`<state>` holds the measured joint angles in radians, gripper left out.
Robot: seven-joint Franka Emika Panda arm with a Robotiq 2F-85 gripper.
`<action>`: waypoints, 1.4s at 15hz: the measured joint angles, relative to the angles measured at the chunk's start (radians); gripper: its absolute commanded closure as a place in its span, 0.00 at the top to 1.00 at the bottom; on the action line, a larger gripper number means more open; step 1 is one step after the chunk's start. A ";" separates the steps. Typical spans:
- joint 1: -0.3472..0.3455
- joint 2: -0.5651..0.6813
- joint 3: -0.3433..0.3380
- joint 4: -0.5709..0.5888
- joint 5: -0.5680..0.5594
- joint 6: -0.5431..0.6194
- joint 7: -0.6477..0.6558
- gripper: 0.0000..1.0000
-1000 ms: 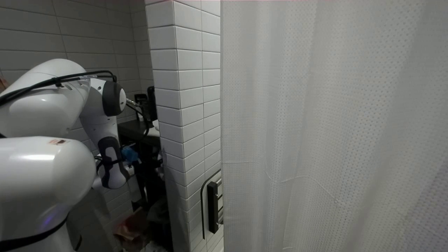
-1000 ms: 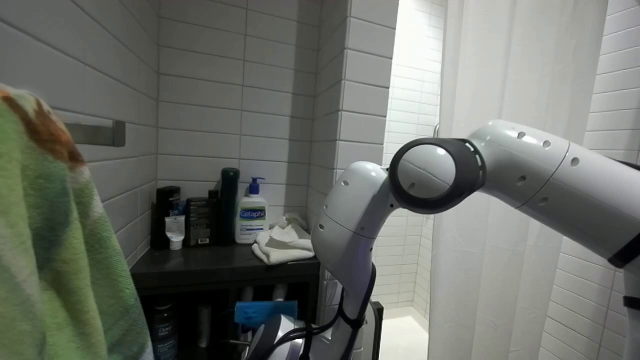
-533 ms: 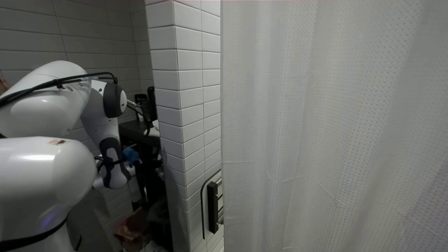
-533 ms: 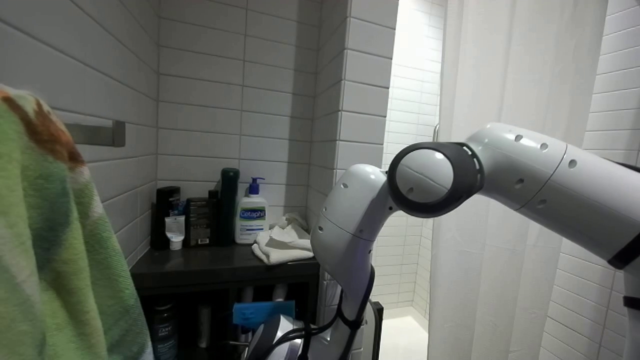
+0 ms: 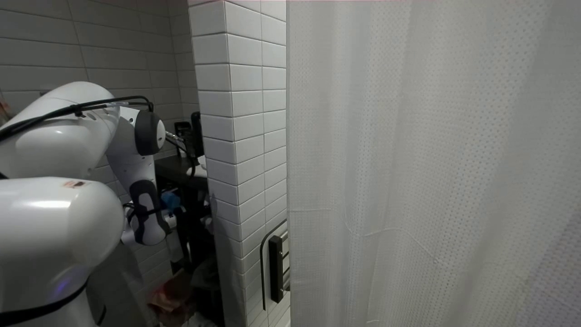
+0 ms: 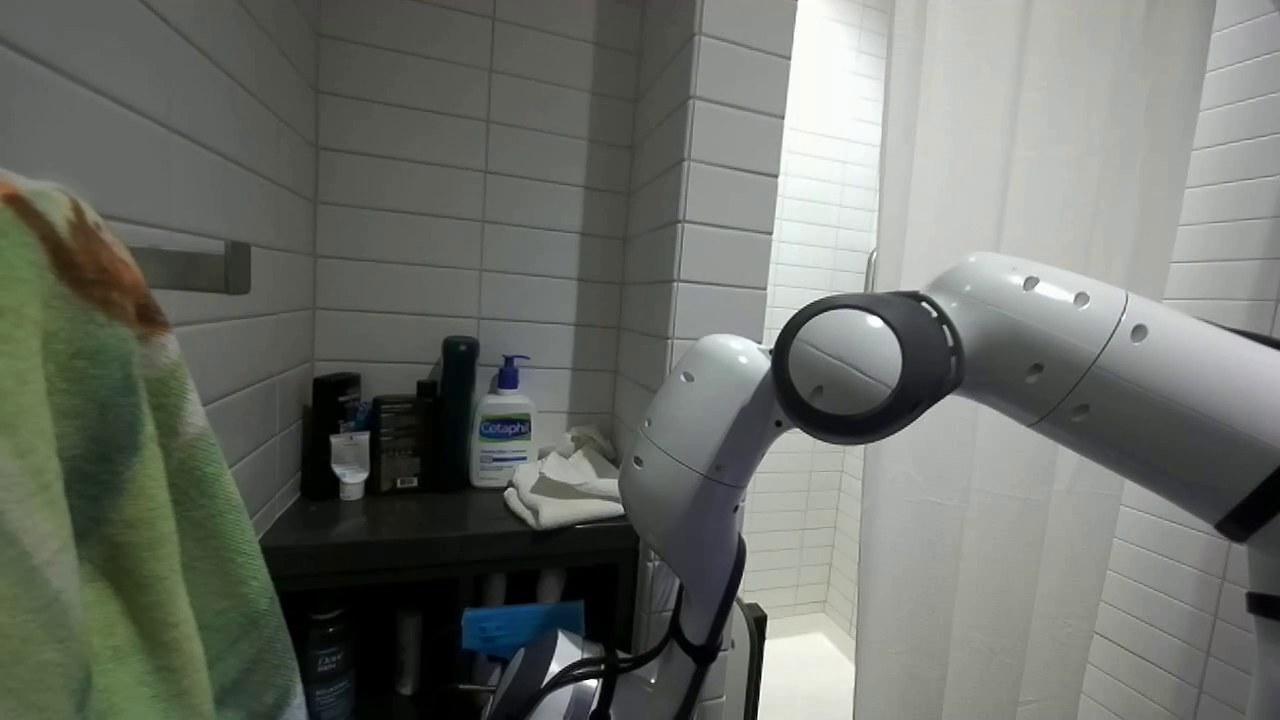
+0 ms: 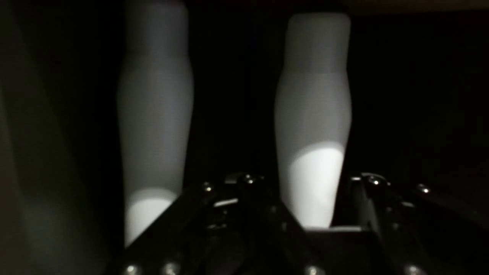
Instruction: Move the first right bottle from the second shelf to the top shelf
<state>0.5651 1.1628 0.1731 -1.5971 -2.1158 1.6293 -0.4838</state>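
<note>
In the wrist view two pale bottles stand side by side in the dark space of the second shelf. My gripper (image 7: pixel 310 178) is open around the right bottle (image 7: pixel 315 114), one finger on each side. A dark gap shows between the bottle and the right finger; the left finger covers part of its lower left edge. The left bottle (image 7: pixel 156 114) is outside the jaws. In an exterior view a pale bottle (image 6: pixel 550 584) shows just under the top shelf (image 6: pixel 420 520), a black slab. My fingers are hidden in both exterior views.
The top shelf holds dark bottles (image 6: pixel 398 440), a Cetaphil pump bottle (image 6: pixel 504 440), a small tube (image 6: pixel 350 462) and a white cloth (image 6: pixel 570 490). A Dove bottle (image 6: pixel 328 660) stands below. A blue piece (image 6: pixel 522 628) sits by my wrist. A tiled pillar (image 5: pixel 233 136) stands alongside.
My arm has sunk slightly. In an exterior view the wrist with its blue piece has shifted a little left, and the right pale bottle's top has slid slightly left.
</note>
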 measured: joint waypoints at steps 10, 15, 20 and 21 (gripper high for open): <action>0.001 0.001 0.001 0.013 0.028 0.000 -0.019 0.06; 0.003 0.000 0.005 0.016 0.041 -0.001 -0.027 0.06; 0.018 -0.001 0.006 0.012 0.045 -0.005 -0.027 0.06; 0.021 -0.001 0.007 0.010 0.046 -0.007 -0.027 0.06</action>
<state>0.5865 1.1613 0.1802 -1.5866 -2.0701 1.6221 -0.5106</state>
